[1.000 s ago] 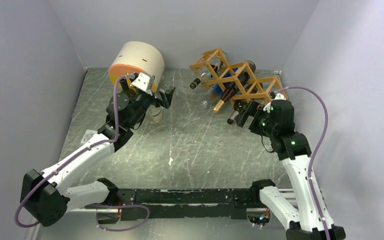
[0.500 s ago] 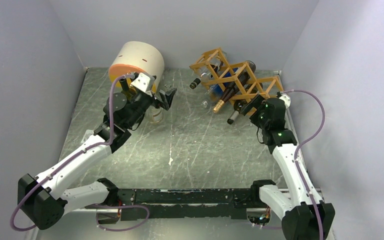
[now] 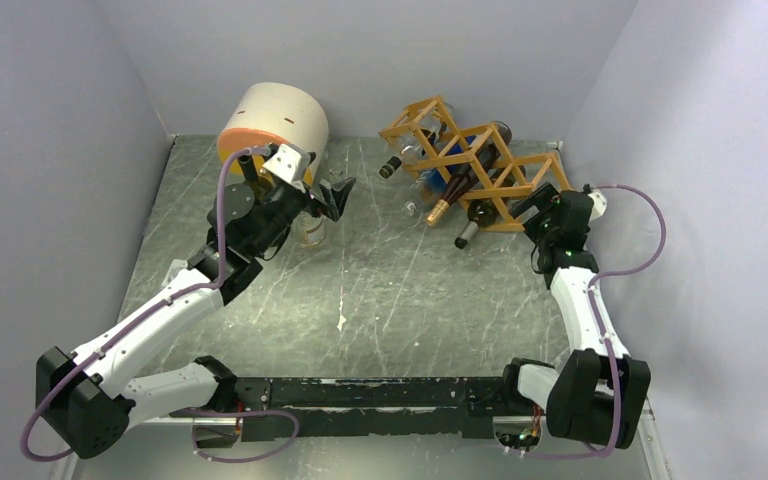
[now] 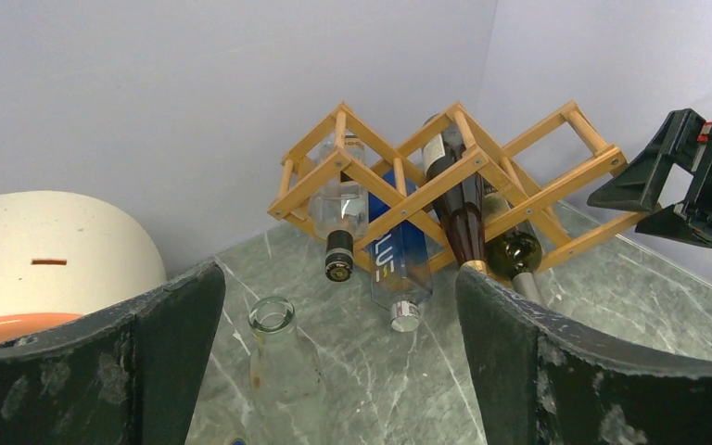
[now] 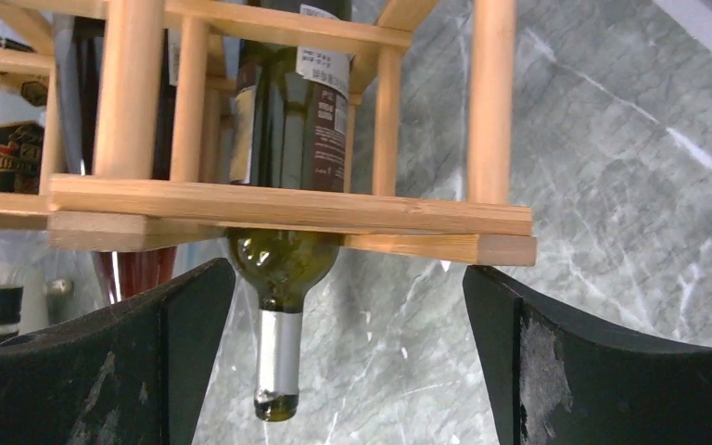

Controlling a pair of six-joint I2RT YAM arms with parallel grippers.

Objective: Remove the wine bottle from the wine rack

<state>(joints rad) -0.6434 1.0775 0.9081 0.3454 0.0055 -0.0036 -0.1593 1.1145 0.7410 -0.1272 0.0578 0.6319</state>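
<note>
Overhead view of a grey-green marble counter [image 3: 380, 290] with a robot arm on each side. The wine rack [image 3: 470, 160], an orange-tan wooden lattice of diamond cells, stands by the far edge, running toward the far right corner. Several bottles lie in its cells, necks pointing toward the near edge.

The wine bottle [image 5: 283, 278], dark green with a grey foil neck, lies in the rack's lowest cell nearest the right edge. Its neck sticks out below the wooden front bar and slopes down toward the counter. Beside it lie a dark bottle with a gold top [image 4: 462, 222], a clear bottle with a blue label [image 4: 397, 264] and a clear bottle with a black cap [image 4: 338, 209].

The right gripper [image 5: 347, 278] faces the rack's right end, jaws wide apart. The green neck appears between its fingers, which touch neither bottle nor rack.

The left gripper [image 3: 334, 196] hovers near the far left corner, jaws also wide apart and empty. It is above an upright clear glass bottle [image 4: 278, 371], next to a cream and orange cylinder [image 3: 275, 118].
</note>
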